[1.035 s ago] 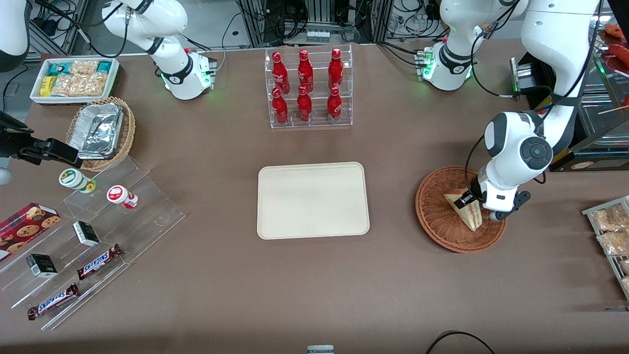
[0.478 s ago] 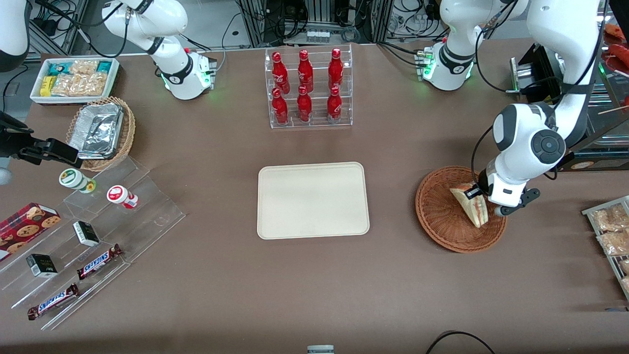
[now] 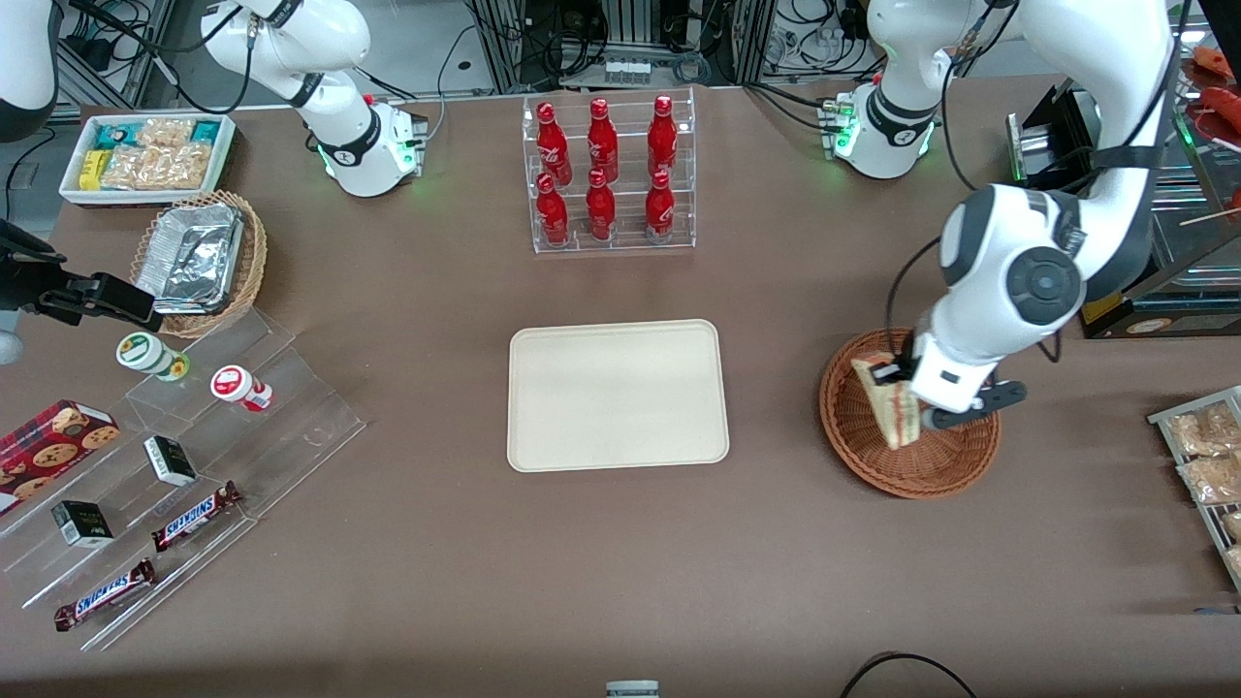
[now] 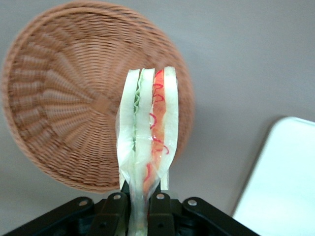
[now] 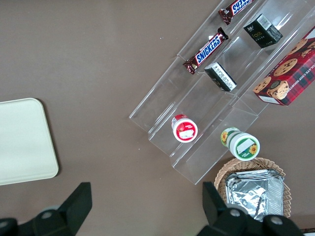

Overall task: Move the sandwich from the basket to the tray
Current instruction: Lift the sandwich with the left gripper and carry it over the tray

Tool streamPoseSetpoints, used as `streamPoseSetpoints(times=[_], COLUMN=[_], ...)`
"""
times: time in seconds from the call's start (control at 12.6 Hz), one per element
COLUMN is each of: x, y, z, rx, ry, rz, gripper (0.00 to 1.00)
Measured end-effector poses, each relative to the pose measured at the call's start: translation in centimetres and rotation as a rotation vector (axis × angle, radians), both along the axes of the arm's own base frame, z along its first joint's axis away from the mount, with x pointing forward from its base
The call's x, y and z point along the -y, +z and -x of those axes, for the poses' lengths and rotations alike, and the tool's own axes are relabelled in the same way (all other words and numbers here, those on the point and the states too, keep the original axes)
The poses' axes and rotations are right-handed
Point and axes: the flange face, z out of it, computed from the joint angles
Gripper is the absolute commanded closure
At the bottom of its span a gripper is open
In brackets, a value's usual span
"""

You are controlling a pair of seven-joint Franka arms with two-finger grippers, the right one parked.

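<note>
My left gripper (image 3: 904, 388) is shut on the sandwich (image 3: 890, 404), a clear-wrapped wedge of pale bread with red and green filling. It holds the wedge lifted above the reddish-brown woven basket (image 3: 868, 446), over the side of the basket nearest the tray. In the left wrist view the sandwich (image 4: 146, 137) stands edge-on between the fingers (image 4: 161, 211), with the basket (image 4: 59, 98) below it and nothing else in it. The cream-beige tray (image 3: 618, 395) lies flat at the table's middle, with nothing on it; one corner of it (image 4: 280, 182) shows in the wrist view.
A clear rack of red bottles (image 3: 606, 174) stands farther from the front camera than the tray. A rack of bagged snacks (image 3: 1207, 456) sits at the working arm's end. Clear stepped shelves with snack bars and cups (image 3: 175, 465), a foil-container basket (image 3: 199, 260) and a white snack box (image 3: 145, 155) lie toward the parked arm's end.
My gripper has lifted the sandwich out of the basket and carried it toward the tray, from the basket's middle to above its tray-side part.
</note>
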Motion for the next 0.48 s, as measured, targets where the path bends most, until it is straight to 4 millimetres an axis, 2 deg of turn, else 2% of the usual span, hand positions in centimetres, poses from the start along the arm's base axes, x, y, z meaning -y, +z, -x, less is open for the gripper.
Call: streamPoseSetpoints(times=[0.24, 0.48], x=[7.9, 16.1], y=[-1.8, -3.6], z=[1.1, 2.6], rx=[-0.022, -0.034], ry=[-0.114, -0.156], rz=[0.013, 0.023], gripper=[1.0, 1.0])
